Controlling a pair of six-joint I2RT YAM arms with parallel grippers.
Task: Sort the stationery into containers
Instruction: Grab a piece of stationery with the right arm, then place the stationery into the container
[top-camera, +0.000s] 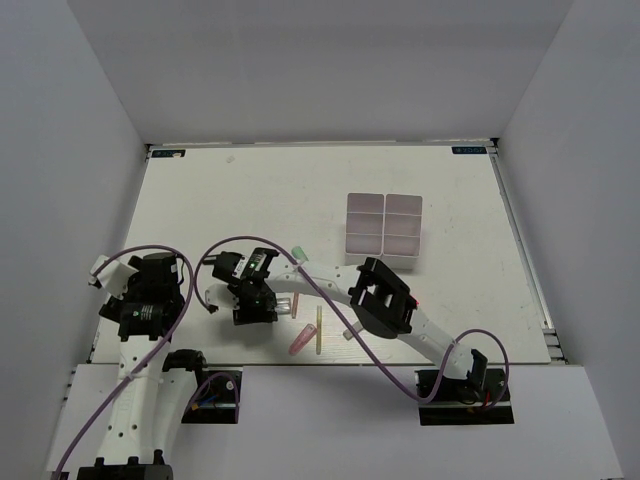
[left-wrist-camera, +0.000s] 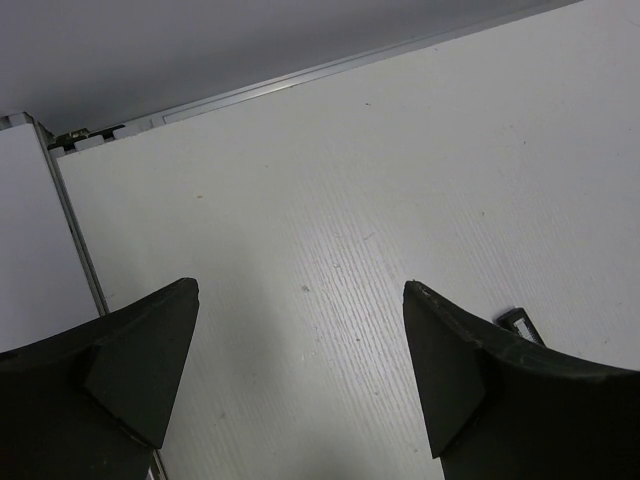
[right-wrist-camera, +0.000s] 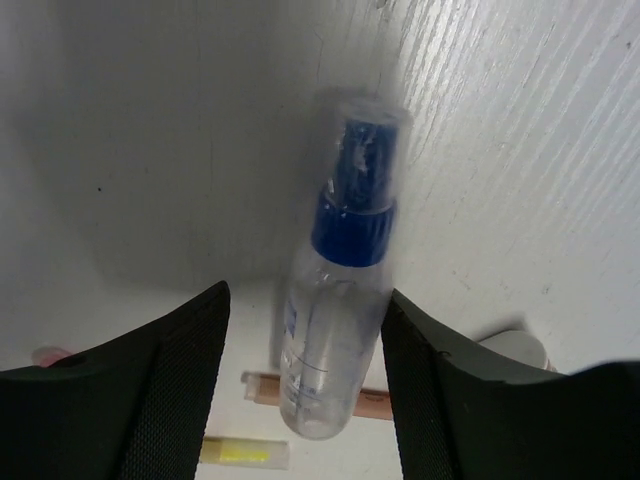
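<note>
A clear blue-capped tube (right-wrist-camera: 335, 300) lies between the fingers of my right gripper (right-wrist-camera: 305, 295). It rests against the right finger, with a gap to the left finger, so the jaws are open around it. From above, the right gripper (top-camera: 256, 306) is left of centre near the front, with the tube (top-camera: 286, 301) beside it. A pink stick (top-camera: 302, 341), a yellow stick (top-camera: 318, 330) and a green marker (top-camera: 298, 252) lie close by. The white containers (top-camera: 385, 228) sit further back on the right. My left gripper (left-wrist-camera: 300, 287) is open over bare table at the far left (top-camera: 108, 272).
White walls enclose the table on three sides. A metal rail (left-wrist-camera: 300, 80) runs along the table edge ahead of the left gripper. Purple cables (top-camera: 225, 245) loop over both arms. The right arm (top-camera: 385, 300) stretches across the front of the table.
</note>
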